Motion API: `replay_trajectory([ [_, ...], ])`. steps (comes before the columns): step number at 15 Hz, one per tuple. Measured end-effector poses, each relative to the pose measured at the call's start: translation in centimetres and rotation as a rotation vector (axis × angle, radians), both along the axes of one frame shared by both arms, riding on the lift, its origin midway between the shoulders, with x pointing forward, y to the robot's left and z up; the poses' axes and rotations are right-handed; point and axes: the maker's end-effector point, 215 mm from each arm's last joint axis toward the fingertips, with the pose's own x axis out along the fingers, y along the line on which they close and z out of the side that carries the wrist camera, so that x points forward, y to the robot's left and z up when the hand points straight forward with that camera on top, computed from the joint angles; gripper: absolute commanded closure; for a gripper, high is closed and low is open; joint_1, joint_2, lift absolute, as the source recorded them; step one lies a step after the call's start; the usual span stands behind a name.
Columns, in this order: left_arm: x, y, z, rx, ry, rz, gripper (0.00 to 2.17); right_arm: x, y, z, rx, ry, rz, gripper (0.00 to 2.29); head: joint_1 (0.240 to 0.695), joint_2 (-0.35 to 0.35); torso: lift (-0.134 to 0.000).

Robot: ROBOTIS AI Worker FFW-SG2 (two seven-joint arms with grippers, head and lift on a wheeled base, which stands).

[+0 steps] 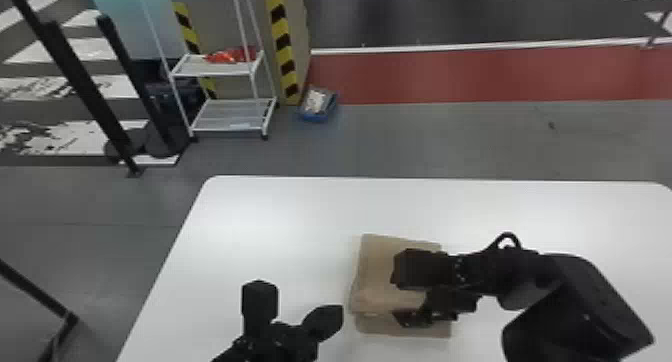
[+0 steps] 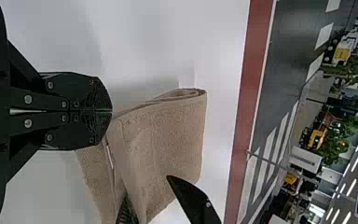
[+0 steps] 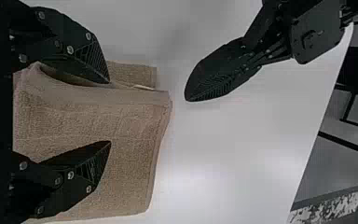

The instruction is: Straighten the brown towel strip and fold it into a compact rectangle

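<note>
Brown towel strip (image 1: pixel 378 261), one: lying on the white table (image 1: pixel 280 211), folded over on itself into a roughly rectangular pad, its layers unevenly stacked; a lower layer projects past the upper fold on the side nearer the robot. In the left wrist view the upper part stands somewhat raised, with a loose, open loop at one end and a gap between the layers. Right gripper (image 1: pixel 400 298), one: black, positioned over the towel from the right, its fingers (image 3: pixel 77 179) spread wide in the right wrist view. One finger is at the layered, open side of the fold, the other over the broad upper face; whether either presses on the cloth cannot be told. Left gripper (image 1: pixel 334 316), one: black, beside the towel on its left, apart from it in the head view, pincer narrowed completely, the two fingers meeting at the tips in the left wrist view, with no cloth visible between them. Background, floor beyond the table: white wire rack (image 1: pixel 227 117), two shelves visible, red items (image 1: pixel 230 55) on the upper one; blue container (image 1: pixel 318 117) with pale contents, beside a post striped yellow and black (image 1: pixel 284 51); red floor band (image 1: pixel 475 78), running along a dark surface (image 1: pixel 450 16) with a white border.
</note>
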Motion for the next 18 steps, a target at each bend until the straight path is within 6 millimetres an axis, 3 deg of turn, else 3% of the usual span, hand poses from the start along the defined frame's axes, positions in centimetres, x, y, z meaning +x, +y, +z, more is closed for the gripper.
replay_trajectory([
  [4,0.0,0.1,-0.2,-0.002,0.007,-0.005,1.72,-0.1,1.4,-1.2,-0.017,0.033,0.022,0.58,0.695,0.169,0.000],
  [8,0.6,0.1,-0.1,-0.004,0.003,-0.005,1.72,-0.4,1.6,-1.9,-0.026,0.060,0.007,0.59,0.695,0.172,0.000],
  [10,0.7,-0.1,-0.1,-0.005,0.003,-0.007,1.72,-0.3,1.3,-2.5,-0.041,0.055,-0.005,0.93,0.695,0.165,0.000],
  [13,0.8,-0.2,-0.2,-0.005,0.005,-0.008,1.72,0.3,0.7,-3.1,-0.054,0.044,-0.030,0.97,0.695,0.156,0.000],
  [15,0.8,-0.2,-0.2,-0.005,0.006,-0.009,1.72,0.7,0.3,-3.2,-0.059,0.047,-0.048,1.23,0.695,0.150,0.000],
  [18,0.5,-0.3,0.1,-0.006,0.004,-0.015,1.72,0.8,0.1,-2.5,-0.042,0.047,-0.068,1.23,0.695,0.145,0.000],
])
